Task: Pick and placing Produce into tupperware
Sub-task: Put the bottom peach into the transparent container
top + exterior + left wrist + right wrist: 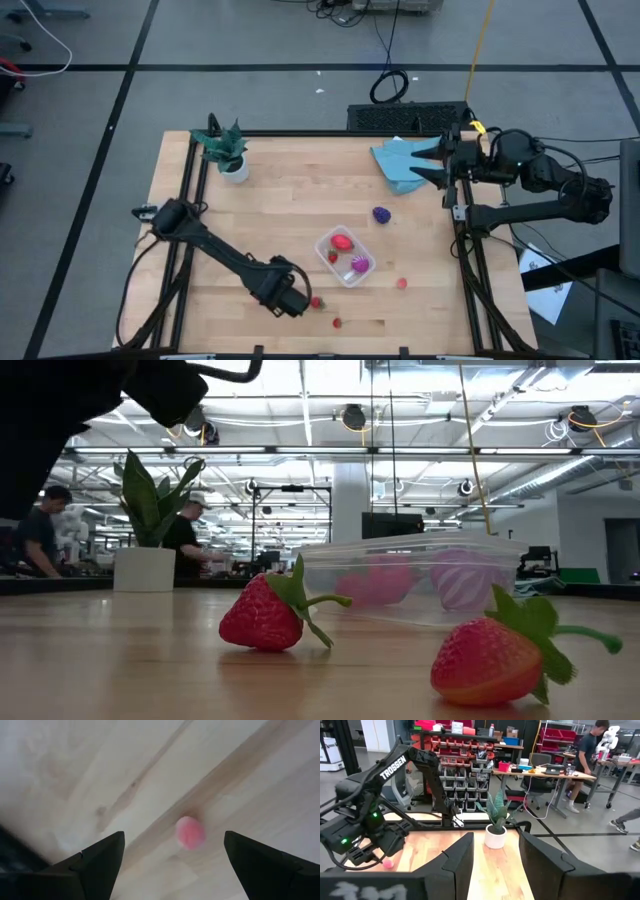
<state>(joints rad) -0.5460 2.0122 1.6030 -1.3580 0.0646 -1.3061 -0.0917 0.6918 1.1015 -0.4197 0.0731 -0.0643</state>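
Pink and small, a berry [190, 832] lies on the wood between the wide-open fingers [100, 862] of the left gripper [292, 299], which hangs over it near the tabletop's front edge. The berry sits closer to one finger than the other, so the step in hand looks like a pick. To do it well, I would centre the jaws over the berry before lowering, then close gently, since something this round may roll or squirt out.

From above the berry looks nearly round, with no clear long axis, so grip angle should matter little. A second berry [337, 322] lies nearby. The tupperware [343, 254] stands near the tabletop's middle, already holding a red piece and a magenta striped one. A dark purple fruit [381, 214] waits beyond it.

The right gripper [437, 161] rests at the back right corner over a blue cloth [398, 165], jaws partly open and holding nothing.
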